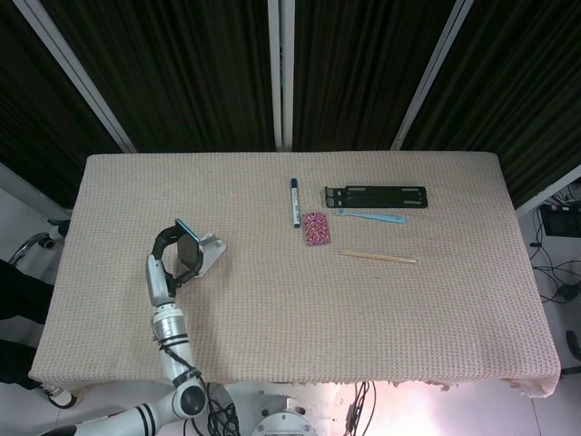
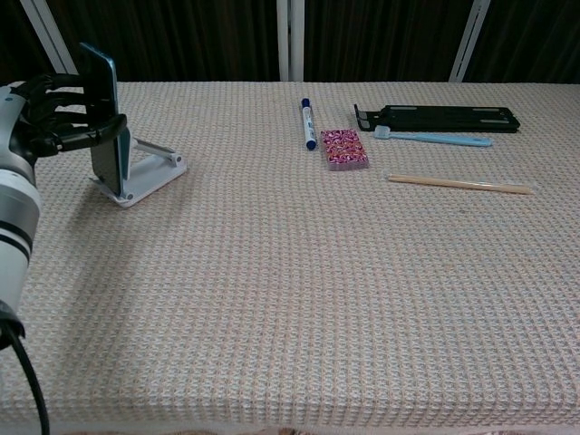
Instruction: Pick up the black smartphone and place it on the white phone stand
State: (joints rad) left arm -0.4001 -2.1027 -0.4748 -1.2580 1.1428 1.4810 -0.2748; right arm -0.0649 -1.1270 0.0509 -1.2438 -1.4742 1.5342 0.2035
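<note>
The black smartphone (image 2: 101, 113) with a blue edge stands nearly upright against the white phone stand (image 2: 145, 174), its lower end down at the stand's front lip. My left hand (image 2: 56, 118) grips the phone from the left, fingers wrapped around its edges. From above, the phone (image 1: 188, 245) leans on the stand (image 1: 211, 252) with my left hand (image 1: 168, 254) just left of it. My right hand shows in neither view.
At the back middle lie a blue marker (image 1: 294, 202) and a small pink patterned box (image 1: 315, 228). Further right are a black flat holder (image 1: 376, 195), a light blue toothbrush (image 1: 371, 215) and a wooden stick (image 1: 377, 258).
</note>
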